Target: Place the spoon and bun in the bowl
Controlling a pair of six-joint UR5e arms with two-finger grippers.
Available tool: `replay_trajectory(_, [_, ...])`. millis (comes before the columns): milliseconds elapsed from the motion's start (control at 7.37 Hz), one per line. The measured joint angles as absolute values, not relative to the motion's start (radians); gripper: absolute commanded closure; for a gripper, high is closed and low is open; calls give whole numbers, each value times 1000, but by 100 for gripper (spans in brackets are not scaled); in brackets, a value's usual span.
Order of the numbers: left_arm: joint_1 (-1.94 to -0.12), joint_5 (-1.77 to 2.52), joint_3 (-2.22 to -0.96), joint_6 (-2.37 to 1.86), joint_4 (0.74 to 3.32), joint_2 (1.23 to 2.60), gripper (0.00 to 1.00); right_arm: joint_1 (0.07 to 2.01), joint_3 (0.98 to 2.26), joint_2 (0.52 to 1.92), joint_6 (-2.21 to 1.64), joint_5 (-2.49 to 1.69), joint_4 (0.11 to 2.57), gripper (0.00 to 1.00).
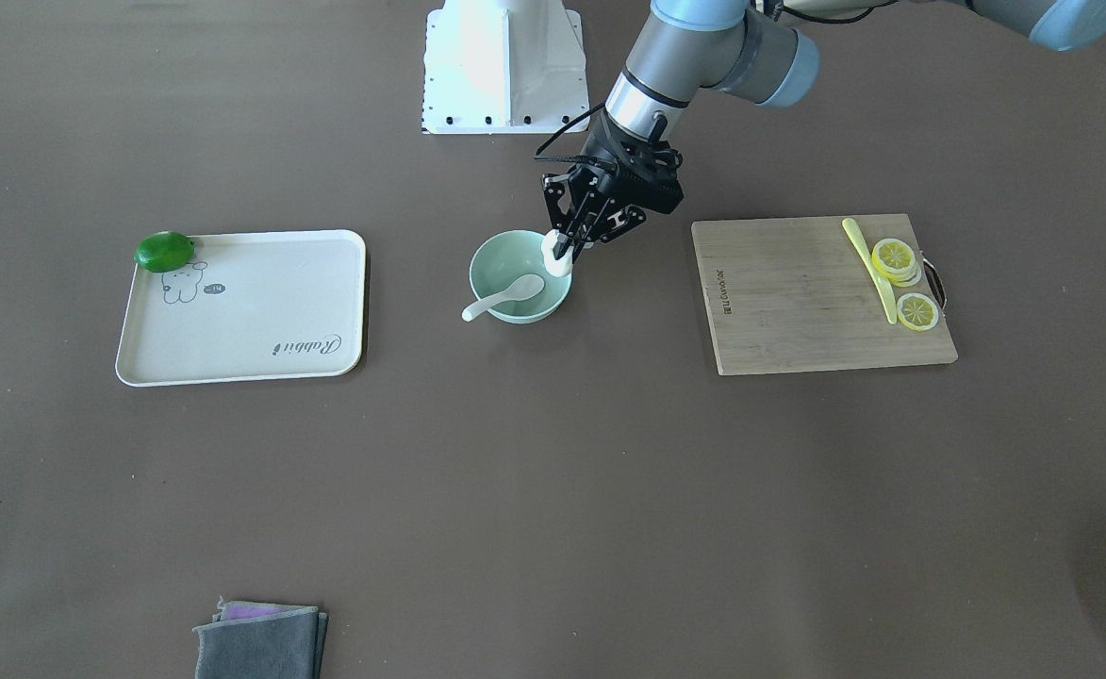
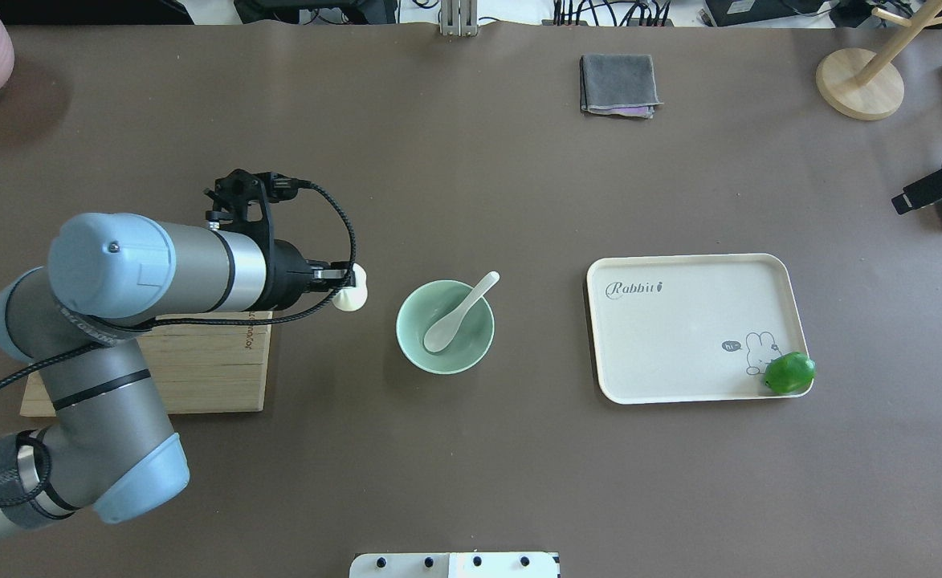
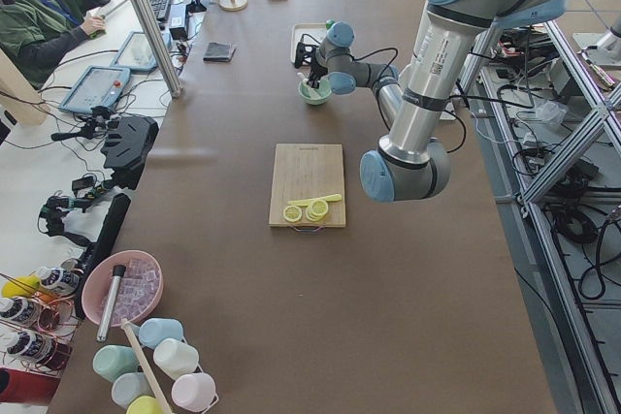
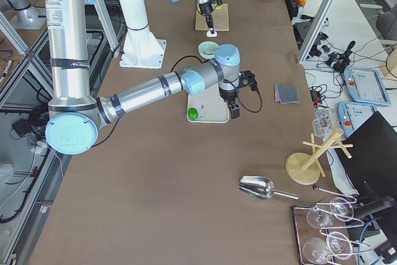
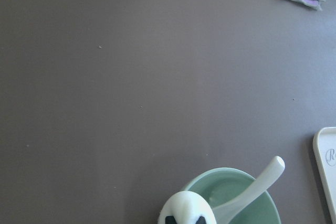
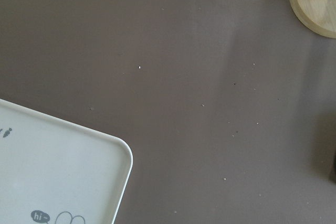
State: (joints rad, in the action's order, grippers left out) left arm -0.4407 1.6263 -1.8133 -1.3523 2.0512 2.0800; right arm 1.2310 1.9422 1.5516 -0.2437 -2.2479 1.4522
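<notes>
Your left pincer [image 1: 562,253] pinches the smooth round bun [image 1: 558,265] at the rim of the glossy bowl [image 1: 491,264]. The white spoon [image 1: 505,296] inside points its handle lower left. The right pincer [image 4: 235,113] is empty; whether it is open or closed, you cannot tell.

The spoon [image 2: 458,313] crosses the bowl [image 2: 414,353], handle over the rim; the hollow is free on the side where the left tool [image 1: 562,250] holds the bun [image 1: 557,267]. Bare bench [image 2: 471,185] rings the bowl.

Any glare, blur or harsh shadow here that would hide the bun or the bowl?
Front-facing view: the white base plate is blown out, yet the bun in the left tool and the bowl read clearly. Left wrist view: the bun is cropped and slightly soft at the bottom edge. Overhead view: even light, only soft shadows.
</notes>
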Motion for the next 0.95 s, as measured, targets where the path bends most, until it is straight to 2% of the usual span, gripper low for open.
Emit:
replay_trajectory(407, [-403, 1562, -1783, -1361, 2050, 2100, 2, 1232, 1944, 1554, -245, -2250, 1451, 0])
replay_trajectory(950, [-421, 1602, -1818, -1273, 2018, 2063, 1, 1257, 1936, 1570, -240, -2204, 1453, 0])
